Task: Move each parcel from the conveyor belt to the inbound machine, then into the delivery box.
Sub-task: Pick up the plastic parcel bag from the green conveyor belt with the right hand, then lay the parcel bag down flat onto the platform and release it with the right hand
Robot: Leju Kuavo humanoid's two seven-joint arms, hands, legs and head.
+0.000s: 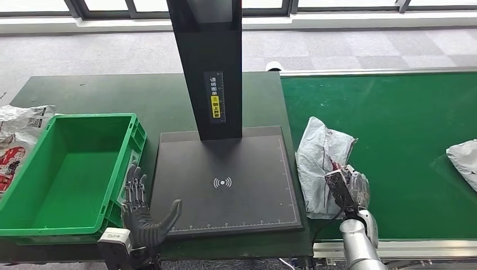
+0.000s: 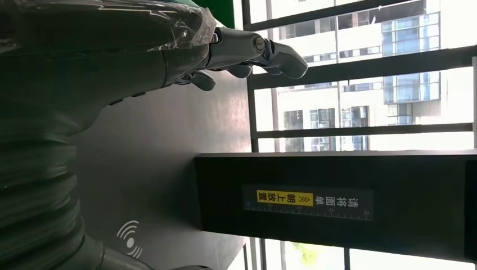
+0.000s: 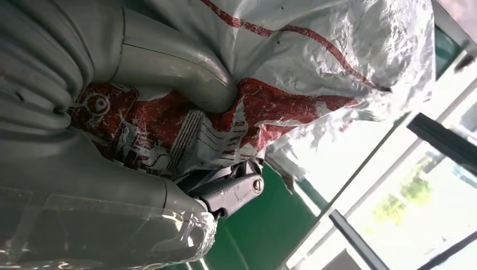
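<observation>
1. your right hand was down on the grey parcel at the left edge of the green conveyor belt, right beside the scanner base.
2. in the right wrist view the thumb and fingers were pinching the crinkled white-and-red plastic of that parcel, so it was held, not just touched. couldn't tell whether it had lifted off the belt.
3. your left hand was empty, fingers spread and pointing up, sitting between the green delivery box and the near left corner of the inbound machine. the left wrist view showed the same: fingers apart over the black plate.
4. the machine's black column stood upright at the back of the plate, yellow label facing you.
5. a second parcel lay at the right edge of the belt, well apart from the held one.
6. another white-and-red bag lay on the tabletop just left of the delivery box.
</observation>
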